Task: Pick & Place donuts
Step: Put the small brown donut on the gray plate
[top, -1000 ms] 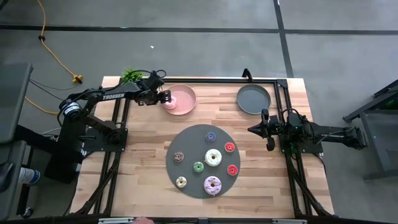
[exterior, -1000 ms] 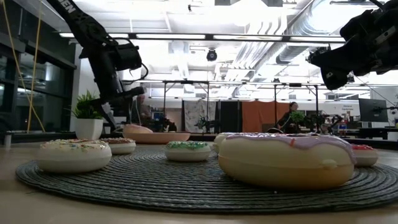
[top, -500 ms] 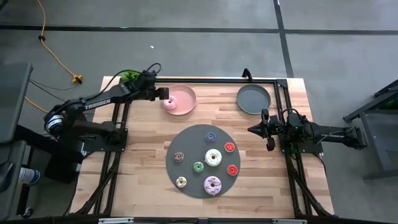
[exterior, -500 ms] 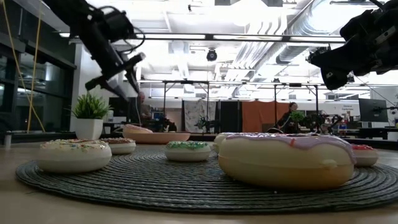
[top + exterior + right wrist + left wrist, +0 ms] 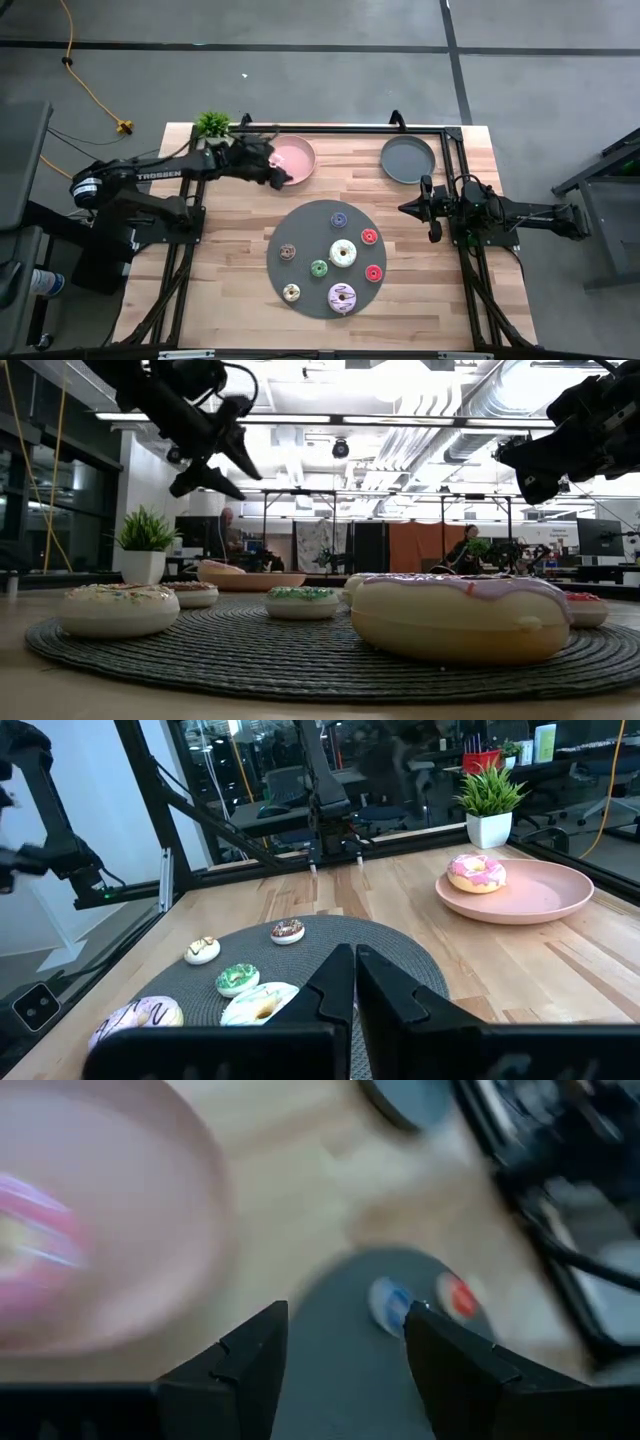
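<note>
From above, the left gripper (image 5: 272, 172) hangs over the near-left rim of the pink plate (image 5: 300, 160), covering the spot where a donut would lie. Eight donuts sit on the dark mat (image 5: 300, 225): a white one (image 5: 343, 253) at the middle, a purple one (image 5: 342, 297) nearest the front, two red ones (image 5: 369, 237), a green one (image 5: 319, 268), a brown one (image 5: 288, 252), a cream one (image 5: 291, 292) and a small blue one (image 5: 339, 219). The right gripper (image 5: 407, 208) waits beside the mat, below the grey plate (image 5: 408, 159).

At table height, the left gripper (image 5: 232, 472) is raised with its fingers spread and nothing between them; the purple donut (image 5: 460, 618) fills the foreground.

The left wrist view is blurred, its fingers apart.

In the right wrist view, a pink sprinkled donut (image 5: 477, 872) lies on the pink plate (image 5: 540, 900), and the right fingers (image 5: 335, 985) are pressed together, empty.
</note>
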Motion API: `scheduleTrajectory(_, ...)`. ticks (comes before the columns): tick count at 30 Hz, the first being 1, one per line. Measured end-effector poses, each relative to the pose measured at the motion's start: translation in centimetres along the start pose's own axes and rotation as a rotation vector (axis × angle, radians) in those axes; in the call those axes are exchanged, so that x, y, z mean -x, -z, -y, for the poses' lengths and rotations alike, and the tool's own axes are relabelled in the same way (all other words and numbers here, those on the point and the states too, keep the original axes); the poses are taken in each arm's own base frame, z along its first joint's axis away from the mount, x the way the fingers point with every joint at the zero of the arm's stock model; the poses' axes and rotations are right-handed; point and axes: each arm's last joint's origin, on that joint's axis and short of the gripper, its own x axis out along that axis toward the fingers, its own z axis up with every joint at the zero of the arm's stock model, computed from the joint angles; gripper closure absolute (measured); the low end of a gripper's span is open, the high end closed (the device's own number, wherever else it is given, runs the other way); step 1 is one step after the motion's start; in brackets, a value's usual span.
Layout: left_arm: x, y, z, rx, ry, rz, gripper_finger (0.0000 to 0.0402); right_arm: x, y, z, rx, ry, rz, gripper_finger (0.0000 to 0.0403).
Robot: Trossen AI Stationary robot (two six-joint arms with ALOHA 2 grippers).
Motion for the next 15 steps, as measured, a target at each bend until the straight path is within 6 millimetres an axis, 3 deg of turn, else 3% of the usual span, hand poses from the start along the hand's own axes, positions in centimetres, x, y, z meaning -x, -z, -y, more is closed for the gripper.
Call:
scheduleTrajectory(8, -4.9, 1.6, 1.9, 0.142, 0.278, -0.275, 0.0206, 0.0, 0.0, 0.0, 0.000, 0.000, 0.000, 0.0394)
scheduleTrajectory(15, -7.7, 3.1, 3.5, 0.138, 0.321, -0.456, 0.0206, 0.0, 0.0, 0.0, 0.000, 0.000, -0.001, 0.0397)
